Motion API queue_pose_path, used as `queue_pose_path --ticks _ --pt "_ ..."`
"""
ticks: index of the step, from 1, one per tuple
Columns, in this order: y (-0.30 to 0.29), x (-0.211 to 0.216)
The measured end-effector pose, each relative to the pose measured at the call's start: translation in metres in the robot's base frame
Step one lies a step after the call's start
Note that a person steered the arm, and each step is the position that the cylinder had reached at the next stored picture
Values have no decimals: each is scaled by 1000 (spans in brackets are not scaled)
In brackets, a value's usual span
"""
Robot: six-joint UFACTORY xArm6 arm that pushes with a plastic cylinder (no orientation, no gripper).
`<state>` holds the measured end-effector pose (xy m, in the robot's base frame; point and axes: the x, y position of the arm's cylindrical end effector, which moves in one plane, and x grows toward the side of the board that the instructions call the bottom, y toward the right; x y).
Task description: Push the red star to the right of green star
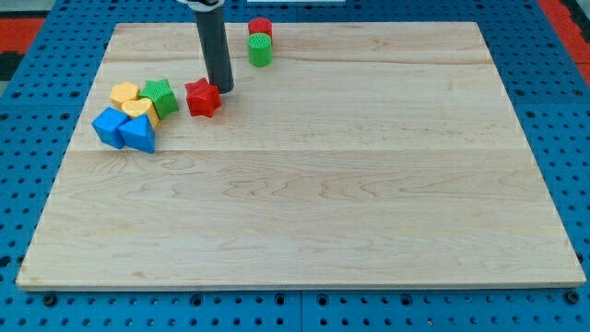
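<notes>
1. The rod's tip [223, 89] rests on the wooden board [304, 203] in the upper left of the frame, just at the upper right edge of the red star [203, 98]. The rod has no jaws to be apart or together; it is a plain dark shaft coming down from the view's top, and its tip looks to be touching the red star or very nearly so, though a thin gap cannot be ruled out.

2. The red star lies just to the view's right of the green star [160, 96], with a narrow strip of bare wood between them, so the two are near but apart. They sit at about the same height in the frame.

3. To the view's left of the green star, a small cluster crowds together: a yellow block [123, 92] of rounded shape, a yellow heart [140, 109] below it, and two blue blocks [123, 130] at the cluster's lower edge. The green star touches or almost touches this cluster.

4. Farther toward the view's top, well apart from the stars, a red cylinder [260, 28] stands just above a green cylinder [261, 50].

5. As a judgement, the task appears done or almost done: the red star already sits on the green star's right side. At most a small nudge toward the view's left to close the gap seems to remain, and from its present spot the tip is placed for a push toward the lower left.
</notes>
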<state>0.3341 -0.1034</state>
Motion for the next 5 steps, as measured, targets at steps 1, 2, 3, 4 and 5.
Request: queue_pose_path --ticks 1,2,3,4,5 --pt "-3 7" --pt "-15 7" --pt "-38 7" --pt "-35 6" --pt "40 -12"
